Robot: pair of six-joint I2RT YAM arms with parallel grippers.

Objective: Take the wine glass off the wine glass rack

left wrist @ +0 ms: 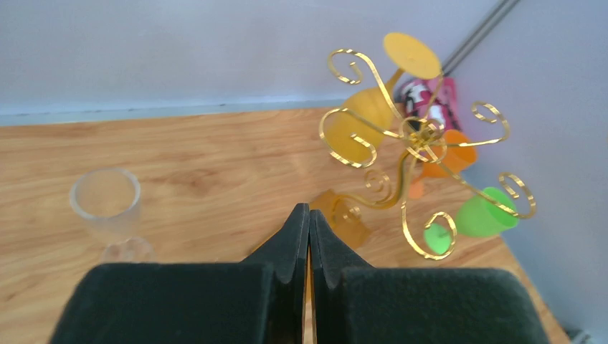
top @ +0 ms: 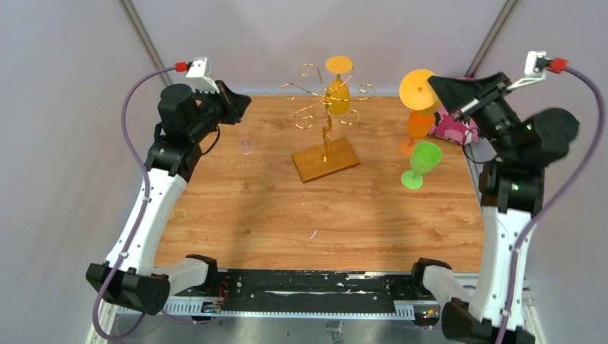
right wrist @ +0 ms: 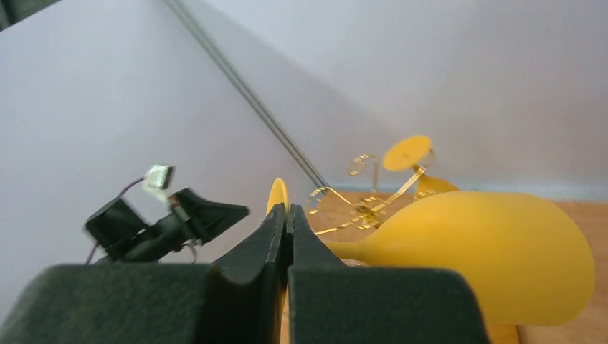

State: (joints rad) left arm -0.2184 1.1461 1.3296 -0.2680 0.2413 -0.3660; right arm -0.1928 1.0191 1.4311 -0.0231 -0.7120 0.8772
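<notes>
Right wrist view, says Ana: the right tool [right wrist: 287, 215] is clenched on the thin stem of a smooth yellow wine glass [right wrist: 487, 258], tilted and clear of the gold wire wine glass rack [top: 327, 132] with curled arms and a wooden base.

Ben: A second yellow wine glass [top: 338, 92] hangs upside down from a far curl. The left tool [left wrist: 310, 229] is pinched shut, empty.

Ana: Both glasses look light, stiff, probably plastic and slick. The stem is the place to hold, though the bowl may swing.

Ben: Open wooden counter [top: 287, 215] lies before the rack. An orange goblet [top: 418, 125] and a green goblet [top: 423, 161] crowd the right edge, just beside the held glass. A clear glass [top: 247, 140] stands near the left tool.
</notes>
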